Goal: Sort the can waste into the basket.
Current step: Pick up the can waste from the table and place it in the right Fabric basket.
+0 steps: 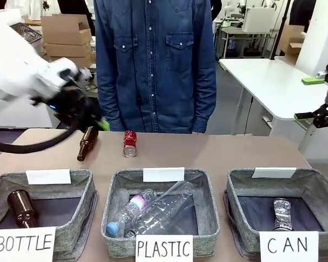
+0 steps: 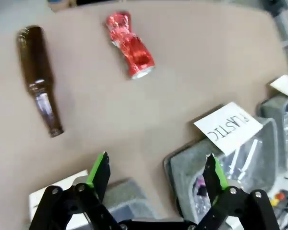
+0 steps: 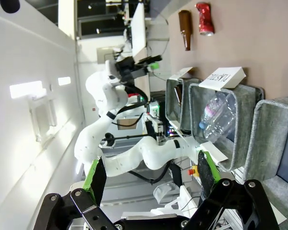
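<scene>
A dented red can (image 1: 130, 143) lies on the brown table at the far side, in front of the person. A silvery-grey can (image 1: 282, 214) lies inside the grey basket signed CAN (image 1: 235, 196) at the near right. My left gripper (image 1: 95, 121) hovers open above the far left of the table, close to a brown bottle (image 1: 87, 143). In the left wrist view the red can (image 2: 130, 45) lies well ahead of the open, empty gripper (image 2: 157, 172). My right gripper (image 1: 309, 98) hangs open, raised off the table's right edge. The right wrist view shows that gripper (image 3: 150, 175) holding nothing, with the red can (image 3: 204, 19) far off.
A grey basket signed BOTTLE (image 1: 85, 188) holds a brown bottle at the near left. The middle basket signed PLASTIC (image 1: 208, 202) holds clear plastic bottles. A person in a denim shirt (image 1: 153, 60) stands at the far edge. Bare tabletop lies between the baskets and the can.
</scene>
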`<state>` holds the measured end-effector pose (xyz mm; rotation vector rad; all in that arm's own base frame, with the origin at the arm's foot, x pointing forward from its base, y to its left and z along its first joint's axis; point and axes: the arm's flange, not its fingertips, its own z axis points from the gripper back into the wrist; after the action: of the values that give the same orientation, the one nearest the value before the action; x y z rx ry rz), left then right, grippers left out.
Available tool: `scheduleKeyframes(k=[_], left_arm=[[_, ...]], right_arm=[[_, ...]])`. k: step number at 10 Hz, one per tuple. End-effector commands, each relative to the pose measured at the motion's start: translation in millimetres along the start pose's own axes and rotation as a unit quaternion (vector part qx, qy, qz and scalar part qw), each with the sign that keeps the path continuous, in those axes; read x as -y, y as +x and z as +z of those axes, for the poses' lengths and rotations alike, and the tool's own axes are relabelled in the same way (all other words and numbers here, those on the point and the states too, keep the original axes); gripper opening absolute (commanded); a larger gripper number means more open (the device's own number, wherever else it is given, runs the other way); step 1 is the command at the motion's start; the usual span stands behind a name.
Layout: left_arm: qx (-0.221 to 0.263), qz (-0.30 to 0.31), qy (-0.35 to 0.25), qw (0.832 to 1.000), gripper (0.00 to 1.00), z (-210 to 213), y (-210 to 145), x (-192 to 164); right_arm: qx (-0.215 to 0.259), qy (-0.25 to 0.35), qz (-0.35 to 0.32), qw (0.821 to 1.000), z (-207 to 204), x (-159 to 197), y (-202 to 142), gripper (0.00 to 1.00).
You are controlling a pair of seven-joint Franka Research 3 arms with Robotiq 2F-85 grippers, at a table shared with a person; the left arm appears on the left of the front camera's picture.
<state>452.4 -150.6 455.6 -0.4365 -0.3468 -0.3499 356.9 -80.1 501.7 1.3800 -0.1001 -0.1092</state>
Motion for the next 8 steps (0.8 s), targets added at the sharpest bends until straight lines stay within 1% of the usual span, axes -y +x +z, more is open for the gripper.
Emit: scheduleKeyframes(k=[1, 2, 3, 4, 5, 6, 7, 8], left_arm=[[0.004, -0.009, 0.052, 0.999, 1.0, -35.0, 32.5, 12.0], [0.009, 0.003, 0.084, 0.996, 1.0, -46.1, 43.5, 23.9], [-0.005, -0.015, 0.022, 1.0, 1.0, -30.8, 9.2, 16.8], [-0.005, -0.015, 0.022, 1.0, 1.0, -30.8, 9.2, 16.8], [0.0, -0.016, 0.045, 0.999, 1.0, -55.6, 24.3, 27.1], [-0.018, -0.017, 0.042, 0.999, 1.0, -74.1, 38.4, 37.9], [-0.027, -0.013, 0.03, 0.999, 1.0, -96.8, 59.9, 43.3], [-0.035, 0.005, 0.026, 0.999, 1.0, -112.2, 76.1, 44.2]], right_arm=[[-0.006, -0.002, 0.009, 1.0, 3.5, -0.7, -0.2, 1.0], [-0.006, -0.002, 0.009, 1.0, 3.5, -0.7, -0.2, 1.0], [-0.006, -0.002, 0.009, 1.0, 3.5, -0.7, -0.2, 1.0], [-0.006, -0.002, 0.009, 1.0, 3.5, -0.7, -0.2, 1.0], [-0.006, -0.002, 0.009, 1.0, 3.5, -0.7, -0.2, 1.0], [-0.006, -0.002, 0.009, 1.0, 3.5, -0.7, -0.2, 1.0], [-0.006, -0.002, 0.009, 1.0, 3.5, -0.7, -0.2, 1.0], [-0.006, -0.002, 0.009, 1.0, 3.5, -0.7, -0.2, 1.0]])
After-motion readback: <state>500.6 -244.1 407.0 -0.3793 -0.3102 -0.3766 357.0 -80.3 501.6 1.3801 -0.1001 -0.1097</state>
